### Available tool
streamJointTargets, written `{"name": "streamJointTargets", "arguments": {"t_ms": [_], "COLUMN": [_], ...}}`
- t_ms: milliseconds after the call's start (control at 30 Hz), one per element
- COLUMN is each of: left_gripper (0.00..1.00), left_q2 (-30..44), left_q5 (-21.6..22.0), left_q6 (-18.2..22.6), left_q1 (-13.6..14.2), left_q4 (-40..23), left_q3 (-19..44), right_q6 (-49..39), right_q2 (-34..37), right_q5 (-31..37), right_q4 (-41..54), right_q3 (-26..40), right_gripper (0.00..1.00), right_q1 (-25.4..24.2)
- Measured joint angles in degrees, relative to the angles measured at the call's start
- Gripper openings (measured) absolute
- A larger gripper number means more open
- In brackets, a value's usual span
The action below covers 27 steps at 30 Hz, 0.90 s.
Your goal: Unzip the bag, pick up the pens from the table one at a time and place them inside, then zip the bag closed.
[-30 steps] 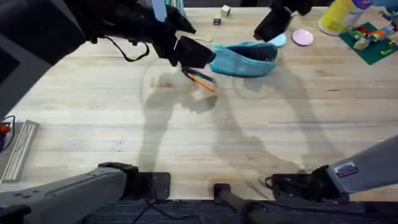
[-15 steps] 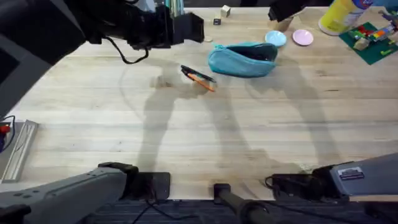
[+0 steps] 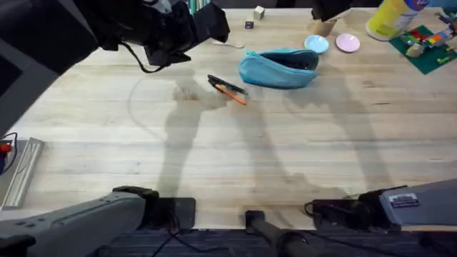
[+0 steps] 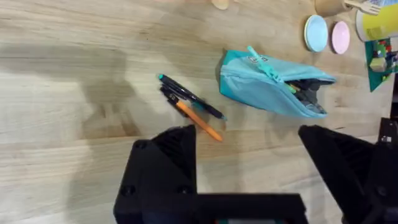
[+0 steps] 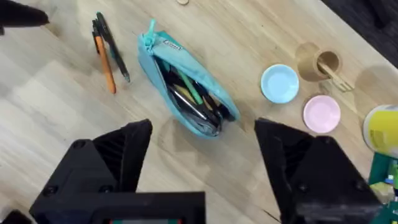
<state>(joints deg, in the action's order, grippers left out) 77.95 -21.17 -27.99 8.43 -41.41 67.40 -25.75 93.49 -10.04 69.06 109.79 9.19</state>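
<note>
Both arms are raised, the left gripper [image 4: 249,180] and right gripper [image 5: 202,174] with jaws spread wide.

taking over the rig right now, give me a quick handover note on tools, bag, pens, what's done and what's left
Left tool: open, empty, raised above the table near the pens.
Right tool: open, empty, raised above the table.
Bag: lies on the table, already unzipped, with a few items visible inside in the right wrist view.
Black pen and orange pen: side by side on the table, just beside the bag's closed end.
Done: unzipping.
Left: pick up each pen in turn, put it in the bag, then zip it shut.
</note>
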Motion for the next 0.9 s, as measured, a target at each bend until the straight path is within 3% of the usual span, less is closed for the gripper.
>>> {"name": "streamJointTargets", "arguments": {"t_ms": [267,367,633,900], "left_gripper": [0.996,0.998,0.998,0.997], "left_q2": [0.0,0.0,0.0,4.2], "left_q5": [0.1,1.9,8.4,12.0], "left_q6": [-3.1,-4.5,-6.7,-8.5], "left_q1": [0.0,0.4,4.2,7.9], "left_q4": [-3.2,-4.3,-7.4,-10.2], "left_q3": [0.0,0.0,0.0,3.0], "right_q6": [0.3,1.4,2.2,3.7], "right_q2": [0.0,0.0,-0.7,-6.7], "right_q5": [0.0,0.0,0.0,0.0], "right_q4": [0.0,0.0,0.1,0.9], "right_q3": [0.0,0.0,0.0,0.0], "right_gripper": [0.997,0.996,0.997,0.997], "right_q1": [0.0,0.0,0.0,0.0]}}
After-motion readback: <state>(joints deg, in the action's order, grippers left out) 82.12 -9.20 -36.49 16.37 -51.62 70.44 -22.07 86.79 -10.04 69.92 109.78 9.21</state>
